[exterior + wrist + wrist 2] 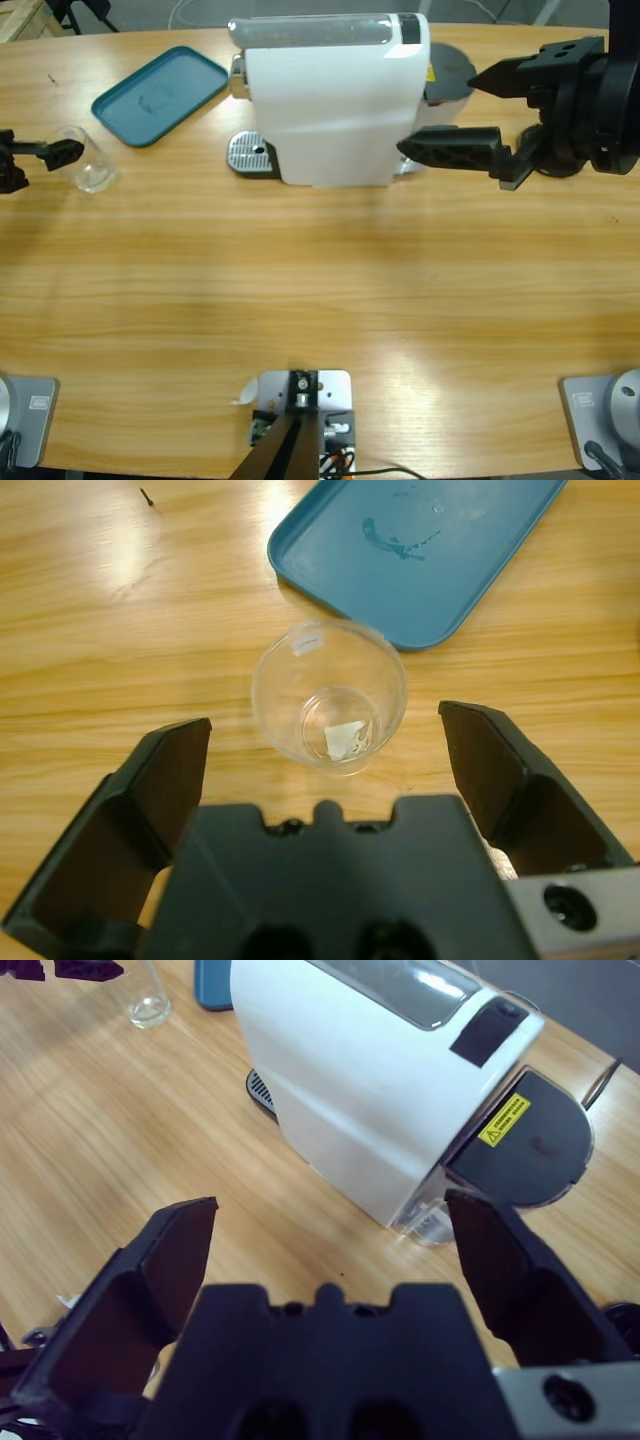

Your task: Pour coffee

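Left gripper (325, 755) spread wide, straddling empty glass (329, 696) just beside tray (430, 550), ready to grasp. Right gripper (330, 1240) released, facing coffee machine (370, 1090).

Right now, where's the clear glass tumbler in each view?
High view: the clear glass tumbler stands at the far left, beside the left gripper.
Left wrist view: centre of the picture, between the open jaws, just below the teal tray.
Right wrist view: top left corner, small, left of the white coffee machine.
Shared landmark: the teal tray next to the tumbler.
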You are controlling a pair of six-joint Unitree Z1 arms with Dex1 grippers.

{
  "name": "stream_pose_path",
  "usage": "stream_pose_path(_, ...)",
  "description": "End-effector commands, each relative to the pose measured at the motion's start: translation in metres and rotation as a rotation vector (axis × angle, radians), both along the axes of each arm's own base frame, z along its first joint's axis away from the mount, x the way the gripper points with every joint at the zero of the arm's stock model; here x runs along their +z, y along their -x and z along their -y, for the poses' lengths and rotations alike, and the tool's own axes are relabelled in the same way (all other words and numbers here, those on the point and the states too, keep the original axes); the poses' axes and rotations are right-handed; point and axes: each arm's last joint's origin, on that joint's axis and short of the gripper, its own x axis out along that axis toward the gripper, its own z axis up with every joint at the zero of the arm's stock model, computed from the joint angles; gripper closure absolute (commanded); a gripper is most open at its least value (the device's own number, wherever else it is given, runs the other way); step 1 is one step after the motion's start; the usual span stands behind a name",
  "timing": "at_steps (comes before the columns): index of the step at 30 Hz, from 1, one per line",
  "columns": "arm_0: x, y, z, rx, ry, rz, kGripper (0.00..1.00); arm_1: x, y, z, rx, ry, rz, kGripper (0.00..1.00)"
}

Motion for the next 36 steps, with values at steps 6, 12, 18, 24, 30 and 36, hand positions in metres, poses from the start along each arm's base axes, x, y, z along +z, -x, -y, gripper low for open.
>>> stream_pose_path(6, -0.039, -0.014, 0.006, 0.010, -0.055, -0.020, 0.352, -0.024, -0.002, 0.000, -0.029, 0.048, -0.063, 0.000)
stream_pose_path(12, -0.047, -0.018, 0.006, 0.042, -0.088, -0.019, 0.359, -0.028, -0.001, 0.000, -0.036, 0.046, -0.071, 0.000)
stream_pose_path(18, -0.050, -0.016, 0.003, 0.068, -0.108, -0.008, 1.000, -0.029, -0.002, 0.000, -0.048, 0.047, -0.071, 0.000)
stream_pose_path(24, -0.045, -0.014, 0.003, 0.066, -0.091, 0.017, 0.322, -0.029, -0.002, 0.000, -0.046, 0.041, -0.068, 0.000)
stream_pose_path(30, -0.009, 0.002, -0.003, 0.026, -0.033, 0.166, 0.004, -0.037, -0.005, -0.004, -0.048, 0.041, -0.076, 0.000)
stream_pose_path(36, 0.017, 0.014, -0.013, -0.010, -0.057, 0.246, 0.004, -0.037, -0.008, -0.008, -0.045, 0.027, -0.068, 0.000)
